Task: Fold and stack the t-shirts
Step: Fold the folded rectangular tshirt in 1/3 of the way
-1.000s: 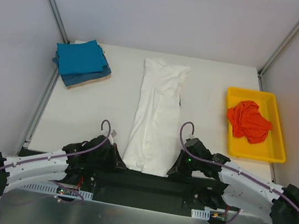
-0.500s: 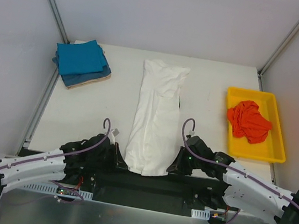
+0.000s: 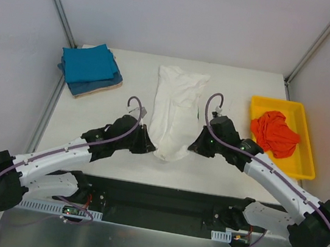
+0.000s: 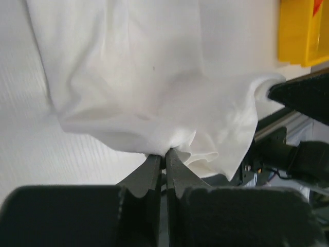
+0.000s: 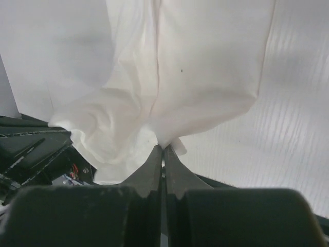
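A white t-shirt lies lengthwise down the middle of the table, its near end lifted off the surface. My left gripper is shut on that end's left corner, and my right gripper is shut on its right corner. Between the two grippers the cloth sags in a loose fold. A folded stack of teal-blue t-shirts over a tan one sits at the far left. An orange-red t-shirt lies crumpled in the tray.
A yellow plastic tray stands at the right side of the table. Metal frame posts rise at both back corners. A dark strip runs along the table's near edge by the arm bases.
Both grippers have carried the shirt's near end away from the table's front edge, toward the far side, and lifted it. The visible length of shirt is shorter now.
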You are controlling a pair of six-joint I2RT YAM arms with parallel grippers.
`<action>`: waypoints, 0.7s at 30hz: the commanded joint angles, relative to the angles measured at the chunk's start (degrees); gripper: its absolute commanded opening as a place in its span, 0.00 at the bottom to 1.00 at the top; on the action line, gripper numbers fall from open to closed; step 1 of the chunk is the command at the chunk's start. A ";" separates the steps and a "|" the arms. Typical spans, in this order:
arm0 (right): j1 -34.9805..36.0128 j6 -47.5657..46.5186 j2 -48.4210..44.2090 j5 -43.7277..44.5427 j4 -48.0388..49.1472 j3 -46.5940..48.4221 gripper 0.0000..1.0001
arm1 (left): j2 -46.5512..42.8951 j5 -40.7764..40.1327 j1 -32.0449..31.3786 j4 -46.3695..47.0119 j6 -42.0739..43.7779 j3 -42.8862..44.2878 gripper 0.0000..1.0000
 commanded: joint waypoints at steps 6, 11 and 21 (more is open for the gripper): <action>-7.75 -9.71 8.11 8.18 0.44 12.39 0.01 | 17.06 0.74 12.11 0.84 12.57 17.27 0.00; -11.27 -11.82 12.94 7.75 2.19 16.71 0.01 | 24.88 3.91 16.16 2.69 13.19 22.73 0.00; -19.18 -12.88 26.48 -7.09 7.99 24.36 0.01 | 36.66 8.57 21.61 3.56 16.97 34.77 0.00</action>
